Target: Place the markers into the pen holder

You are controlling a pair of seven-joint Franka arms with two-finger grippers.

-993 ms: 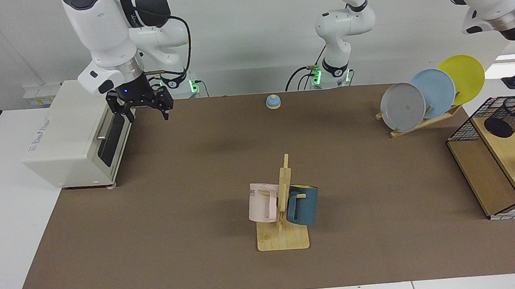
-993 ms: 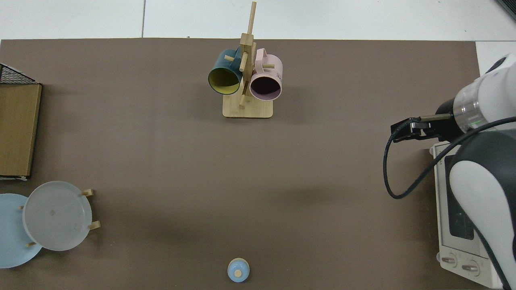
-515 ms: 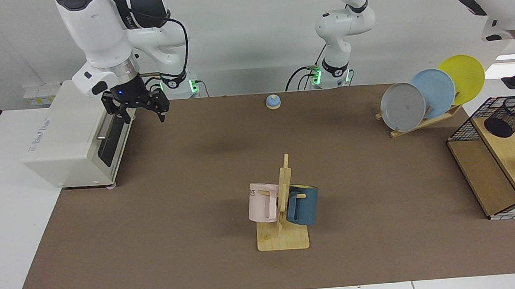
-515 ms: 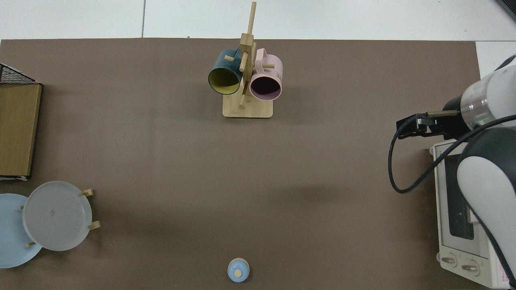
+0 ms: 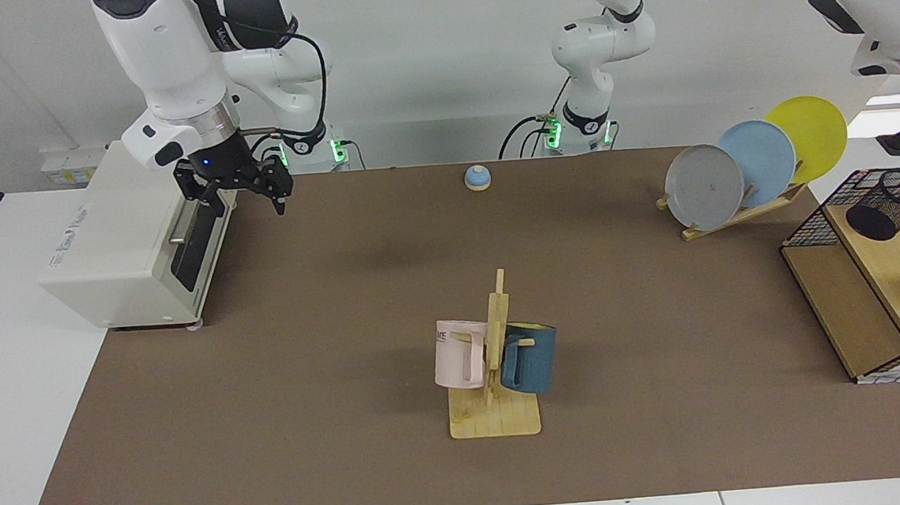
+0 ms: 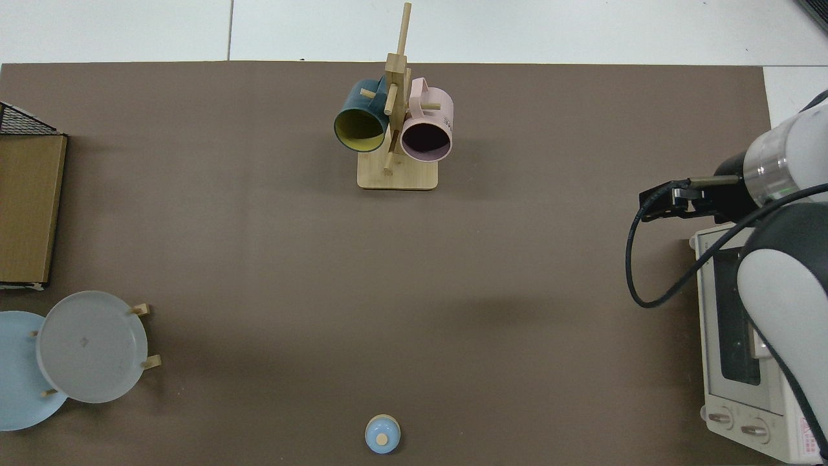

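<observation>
On the shelf (image 5: 887,269) sits the pen holder (image 5: 890,203); a blue marker's end visible; right claw (image 5: 238,190) hangs open, empty, left claw out of view; a slim, light marker likely grips best mid-barrel

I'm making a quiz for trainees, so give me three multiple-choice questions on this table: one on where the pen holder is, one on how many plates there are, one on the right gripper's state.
1. Where is the pen holder?
A. On the shelf
B. On the mat beside the bell
C. On top of the oven

2. How many plates stand in the rack?
A. Two
B. Three
C. Five

3. What state is the right gripper in?
A. Open and empty
B. Shut on a mug
C. Shut on a plate

Answers:
1 A: the pen holder sits on the shelf.
2 B: the plates in the rack are one grey, one blue, one yellow.
3 A: the right gripper hangs by the oven with fingers apart and nothing between them. The left gripper is out of frame.
</observation>
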